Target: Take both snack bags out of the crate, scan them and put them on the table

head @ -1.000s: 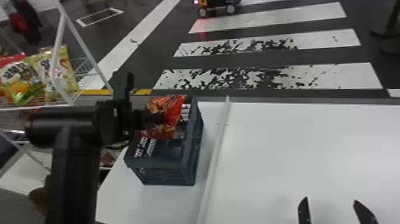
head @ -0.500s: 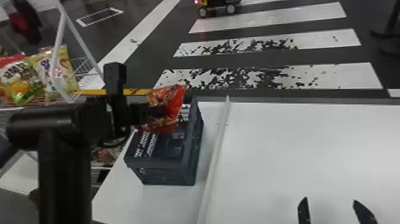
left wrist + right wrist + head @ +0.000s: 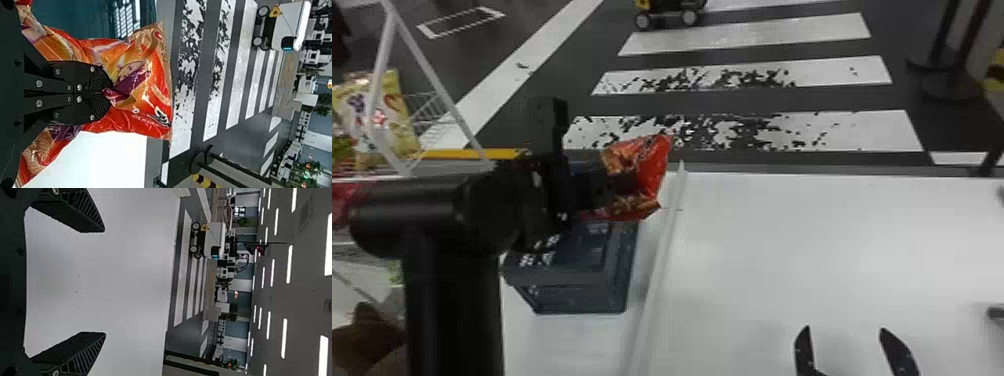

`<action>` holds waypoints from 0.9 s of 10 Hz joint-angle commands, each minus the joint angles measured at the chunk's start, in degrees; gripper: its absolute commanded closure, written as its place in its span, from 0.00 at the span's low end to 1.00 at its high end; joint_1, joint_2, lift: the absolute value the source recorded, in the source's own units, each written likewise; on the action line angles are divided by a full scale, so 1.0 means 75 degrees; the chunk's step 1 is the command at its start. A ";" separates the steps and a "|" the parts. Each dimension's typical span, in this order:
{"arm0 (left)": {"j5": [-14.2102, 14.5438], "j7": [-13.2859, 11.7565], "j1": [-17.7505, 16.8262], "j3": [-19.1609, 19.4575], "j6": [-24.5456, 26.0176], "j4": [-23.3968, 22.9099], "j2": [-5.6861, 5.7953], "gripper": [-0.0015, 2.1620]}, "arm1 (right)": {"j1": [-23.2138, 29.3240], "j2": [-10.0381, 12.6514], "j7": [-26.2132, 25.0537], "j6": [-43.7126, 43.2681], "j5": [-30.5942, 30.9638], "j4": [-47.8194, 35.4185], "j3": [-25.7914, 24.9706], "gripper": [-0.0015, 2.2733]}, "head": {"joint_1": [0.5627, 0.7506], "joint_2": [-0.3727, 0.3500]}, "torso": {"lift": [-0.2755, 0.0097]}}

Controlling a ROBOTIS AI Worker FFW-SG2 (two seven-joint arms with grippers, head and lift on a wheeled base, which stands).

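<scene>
Our left tool (image 3: 627,184) clamps a crinkled, glossy red snack bag (image 3: 654,172) between ribbed black fingers (image 3: 96,80), at the boxy blue crate's (image 3: 572,295) far right side. The film bulges around and past the fingertips, flat end pointing rightward; folds obscure its long axis. Our right tool (image 3: 844,330), fingers apart, hangs over the smooth white desk (image 3: 782,250).

There is one blue crate (image 3: 577,297). One table (image 3: 807,260) is under the crate. One red snack bag (image 3: 654,172) and one left gripper (image 3: 631,184) are up by the crate. One long white strip (image 3: 658,280) is just right of it. One right gripper (image 3: 846,328) is well to its right. Two dark posts (image 3: 963,52) and one wheeled cart (image 3: 672,7) are far past it.
</scene>
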 commanded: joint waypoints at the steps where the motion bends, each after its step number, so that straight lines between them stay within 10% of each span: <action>1: -0.0074 0.0070 -0.0145 -0.0438 0.0003 0.0012 -0.0445 0.95 | 0.0029 0.0000 0.0000 -0.0026 0.0001 -0.0021 -0.0037 0.02 | 0.70 0.81 | 0.64; 4: -0.0367 0.0199 -0.0133 -0.1094 -0.0020 0.0047 -0.0973 0.95 | 0.0099 0.0012 -0.0105 -0.0354 0.0001 -0.0138 -0.0165 0.02 | 0.70 0.68 | 0.64; 9: -0.0977 0.0551 0.0383 -0.2501 -0.0043 0.0118 -0.1204 0.95 | 0.0298 0.0012 -0.0644 -0.1807 -0.0105 -0.0244 -0.0447 0.02 | 0.70 0.50 | 0.64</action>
